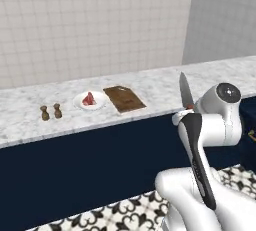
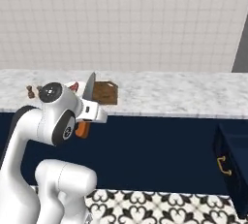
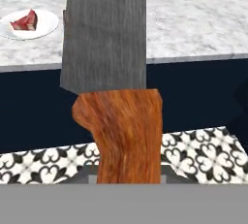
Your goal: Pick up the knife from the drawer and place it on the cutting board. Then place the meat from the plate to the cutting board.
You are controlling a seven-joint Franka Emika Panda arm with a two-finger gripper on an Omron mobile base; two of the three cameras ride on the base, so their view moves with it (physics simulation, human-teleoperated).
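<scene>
Knife [image 1: 185, 91]: out of the drawer [image 2: 232, 165], blade up, handle pinched in the gripper [image 2: 83, 127], off the counter.
Cutting board [image 1: 124, 98]: bare, at ten o'clock of the knife.
Meat [image 1: 89, 99]: on the plate [image 1: 98, 105], unmoved.
Outstanding: both placements.

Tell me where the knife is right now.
The knife is clamped in the gripper, blade pointing up, in front of the marble counter and to the right of the cutting board.

Drawer [image 2: 232, 162] cut off by right edge.
</scene>
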